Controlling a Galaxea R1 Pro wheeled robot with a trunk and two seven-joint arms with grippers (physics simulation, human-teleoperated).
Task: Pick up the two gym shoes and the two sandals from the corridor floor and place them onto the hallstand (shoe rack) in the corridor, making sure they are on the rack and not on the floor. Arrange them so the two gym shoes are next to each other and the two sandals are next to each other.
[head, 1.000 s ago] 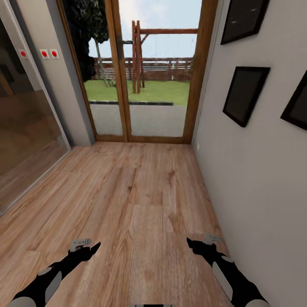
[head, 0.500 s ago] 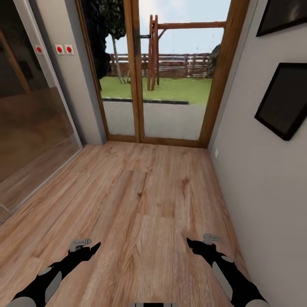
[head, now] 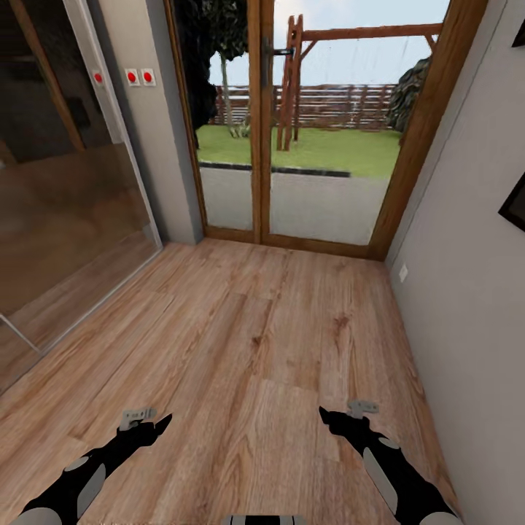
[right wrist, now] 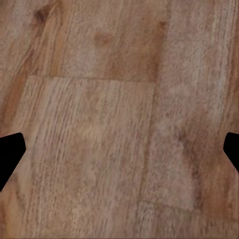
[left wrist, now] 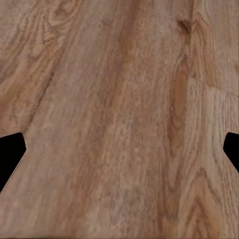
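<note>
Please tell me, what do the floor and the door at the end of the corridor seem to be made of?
The floor looks like wood-plank laminate with a matte finish: it is light brown, with printed-looking grain, knots and straight board seams. It could also be real wood. The door seems to have a brown wooden frame around clear glass panes, since the lawn and fence outside show sharply through them.

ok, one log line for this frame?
phase: in transit | ahead: wood-framed glass door | below: light brown wood-plank floor | left gripper open | right gripper open | holding nothing

Home corridor: wood-plank floor (head: 248, 343), glazed garden door (head: 321, 146) (wooden-framed).
</note>
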